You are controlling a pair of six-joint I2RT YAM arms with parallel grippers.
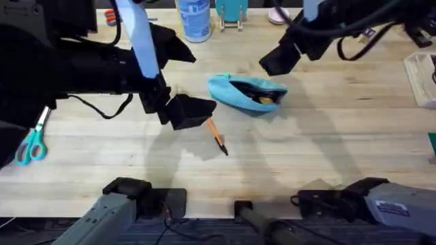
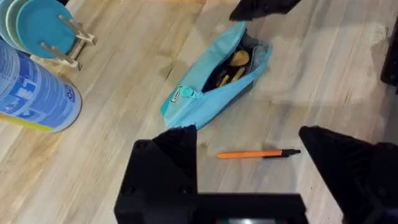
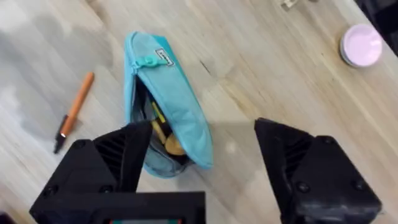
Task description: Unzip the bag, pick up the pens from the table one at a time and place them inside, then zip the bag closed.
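Observation:
The light-blue bag [image 1: 245, 93] lies on the table [image 1: 327, 150] at mid-centre, its zipper open and yellowish items showing inside [image 2: 217, 74] [image 3: 168, 99]. One orange pen [image 1: 216, 136] with a black tip lies on the wood just in front and left of the bag [image 2: 255, 154] [image 3: 73, 112]. My left gripper [image 1: 191, 88] hovers open above the table left of the bag, and the pen lies below the gap between its fingers [image 2: 168, 162]. My right gripper [image 1: 283, 60] hangs open above the bag's far right side, holding nothing [image 3: 205, 168].
A blue-and-white canister [image 1: 194, 17] and a rack of turquoise plates [image 1: 231, 12] stand at the far edge. Turquoise-handled scissors [image 1: 30, 143] lie at the left. A pink round lid [image 3: 361, 45] and a white container [image 1: 422, 78] sit at the right.

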